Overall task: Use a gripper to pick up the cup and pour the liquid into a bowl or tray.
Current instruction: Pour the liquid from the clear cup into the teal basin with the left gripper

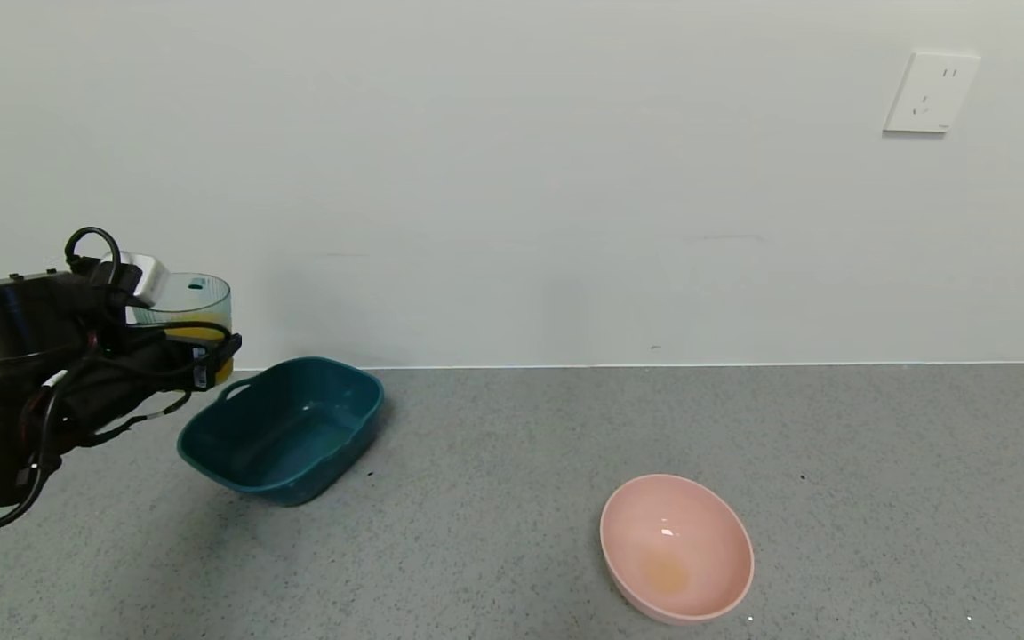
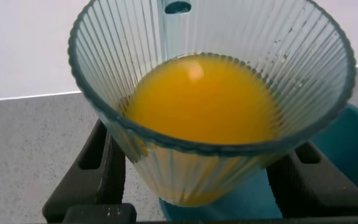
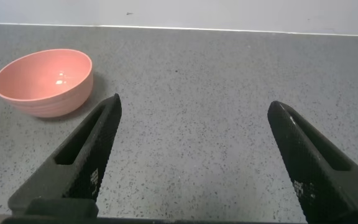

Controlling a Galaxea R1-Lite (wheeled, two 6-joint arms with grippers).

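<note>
At far left above the bench (image 1: 512, 498), left claw (image 1: 176, 348) clamped on cup (image 1: 185, 307), held upright, orange liquid (image 2: 201, 99) inside. Teal tub (image 1: 285, 431) sits just beside, looks empty. Pink bowl (image 1: 676, 547) well apart. Right claw (image 3: 191, 158) spread wide, holding nothing.

Legible text — none. The right gripper (image 3: 191, 158) carries small white markings low on each of its fingers (image 3: 94, 177), too small to read. The cup (image 2: 210, 93) bears only a plain teal dot near its rim, no lettering. The wall socket (image 1: 930, 92) shows slots and no label. The tub (image 1: 285, 427) and the pink bowl (image 1: 676, 547) are unmarked.
</note>
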